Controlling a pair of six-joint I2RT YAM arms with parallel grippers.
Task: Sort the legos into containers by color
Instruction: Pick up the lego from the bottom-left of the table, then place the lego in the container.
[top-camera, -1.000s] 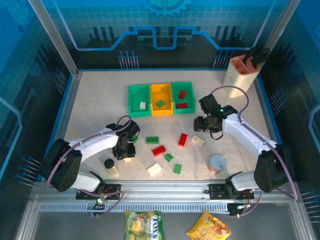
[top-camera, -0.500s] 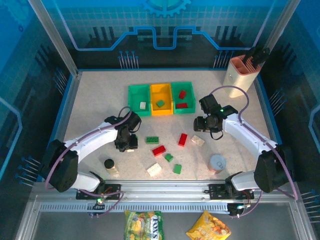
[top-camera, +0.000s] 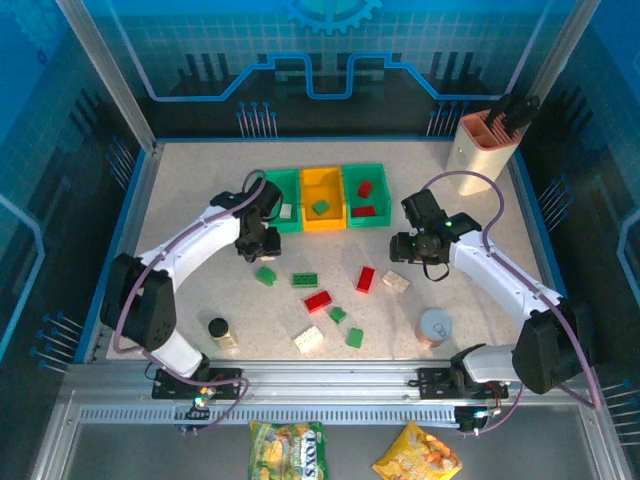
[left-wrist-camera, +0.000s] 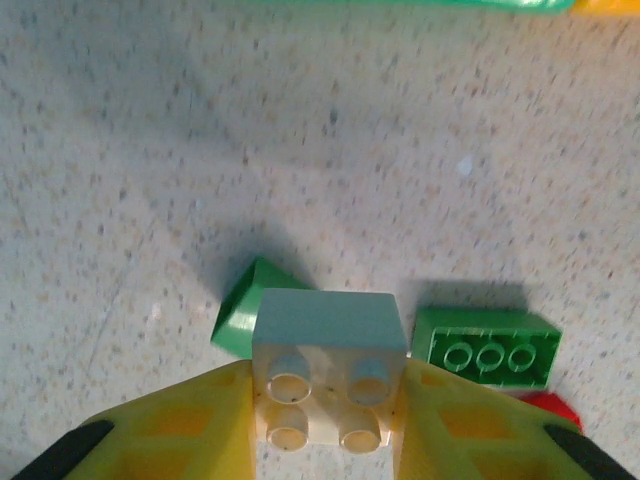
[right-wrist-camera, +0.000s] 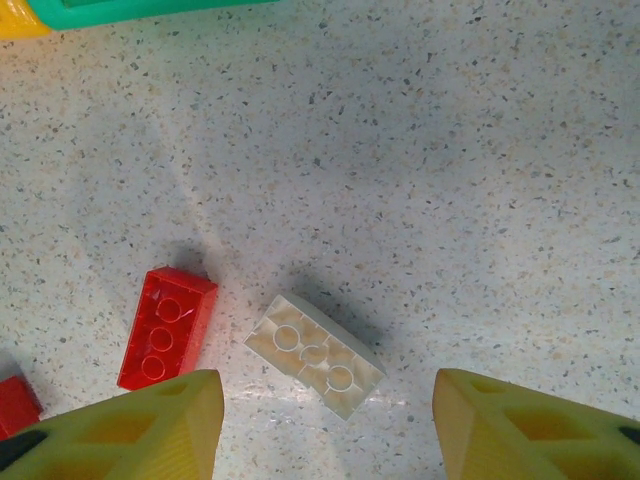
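My left gripper (top-camera: 262, 243) is shut on a cream-white lego (left-wrist-camera: 328, 368), held above the table just in front of the left green container (top-camera: 266, 203). Below it lie a green lego (left-wrist-camera: 238, 320) and a flat green lego (left-wrist-camera: 487, 346). An orange-yellow container (top-camera: 322, 180) and a right green container (top-camera: 381, 195) stand beside the left one; they hold a cream, a green and two red legos. My right gripper (right-wrist-camera: 325, 425) hangs open over a cream lego (right-wrist-camera: 315, 356), with a red lego (right-wrist-camera: 167, 327) to its left. More legos (top-camera: 318, 300) are scattered mid-table.
A black-capped jar (top-camera: 219, 330) stands near the front left. A round tin can (top-camera: 435, 326) sits at the front right. A tall beige holder (top-camera: 484, 142) is in the back right corner. Raised blue edges border the table.
My left gripper has carried the cream lego from near the jar up toward the left green container, uncovering a green lego. The right arm has hardly moved.
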